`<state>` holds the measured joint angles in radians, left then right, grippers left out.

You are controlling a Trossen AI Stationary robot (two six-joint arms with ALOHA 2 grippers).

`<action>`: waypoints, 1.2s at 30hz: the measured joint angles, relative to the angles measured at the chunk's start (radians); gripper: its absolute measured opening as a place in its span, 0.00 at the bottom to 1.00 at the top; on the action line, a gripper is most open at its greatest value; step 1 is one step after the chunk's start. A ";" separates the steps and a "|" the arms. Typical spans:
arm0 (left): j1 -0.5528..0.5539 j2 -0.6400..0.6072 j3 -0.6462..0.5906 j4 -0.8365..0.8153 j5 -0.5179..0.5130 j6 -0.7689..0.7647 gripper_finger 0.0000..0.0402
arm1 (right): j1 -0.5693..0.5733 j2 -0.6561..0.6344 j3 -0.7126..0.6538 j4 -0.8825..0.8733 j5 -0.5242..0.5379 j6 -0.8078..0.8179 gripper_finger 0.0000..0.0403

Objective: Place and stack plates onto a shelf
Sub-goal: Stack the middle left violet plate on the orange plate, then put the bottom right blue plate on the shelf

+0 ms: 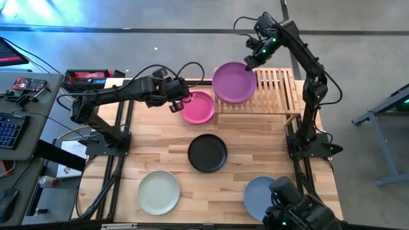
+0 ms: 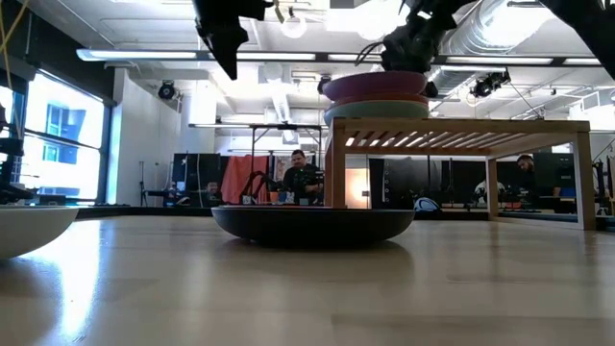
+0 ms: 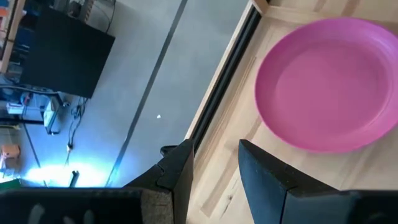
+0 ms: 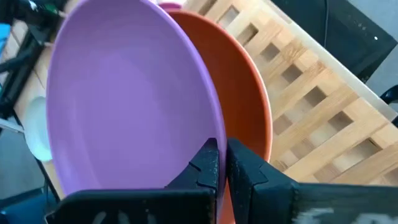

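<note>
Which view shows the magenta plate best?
The left wrist view: the magenta plate fills its upper right, lying flat on the table beyond the open left gripper. The high view shows it small, beside the shelf. The low view doesn't show it; the right wrist view shows only a sliver.

Shelf (image 1: 278, 89) at table (image 1: 166, 150) back-right, plate stack (image 1: 234, 82) on its left end. One plate (image 1: 198, 107) just left of shelf, another (image 1: 207, 153) mid-table, two (image 1: 158, 191) at front.

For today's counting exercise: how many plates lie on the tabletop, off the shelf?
4: magenta beside the shelf, black mid-table, off-white and blue farthest from the shelf.
</note>
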<state>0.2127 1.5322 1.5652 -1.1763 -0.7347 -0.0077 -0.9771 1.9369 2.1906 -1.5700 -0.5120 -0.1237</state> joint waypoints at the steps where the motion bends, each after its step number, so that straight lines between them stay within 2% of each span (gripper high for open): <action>1: 0.003 0.000 0.000 0.000 0.000 -0.009 0.29 | 0.000 0.000 -0.007 0.001 0.004 -0.006 0.00; 13: 0.003 0.000 0.000 0.000 0.000 -0.042 0.29 | 0.023 0.001 -0.015 0.013 0.054 -0.007 0.00; 19: 0.003 0.000 0.000 0.000 0.000 -0.028 0.29 | 0.051 0.001 -0.016 0.014 0.122 0.012 0.01; 25: 0.003 0.000 0.000 0.000 0.000 -0.009 0.29 | 0.071 0.001 -0.016 0.023 0.129 0.016 0.13; 29: 0.003 0.000 0.000 0.000 0.000 -0.008 0.29 | 0.071 0.001 -0.016 0.026 0.196 0.041 0.21; 36: 0.003 0.000 0.000 -0.005 0.000 -0.007 0.29 | 0.049 0.001 0.024 0.000 0.220 0.054 0.25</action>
<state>0.2161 1.5326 1.5650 -1.1809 -0.7349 -0.0147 -0.9278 1.9381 2.2141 -1.5700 -0.2918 -0.0693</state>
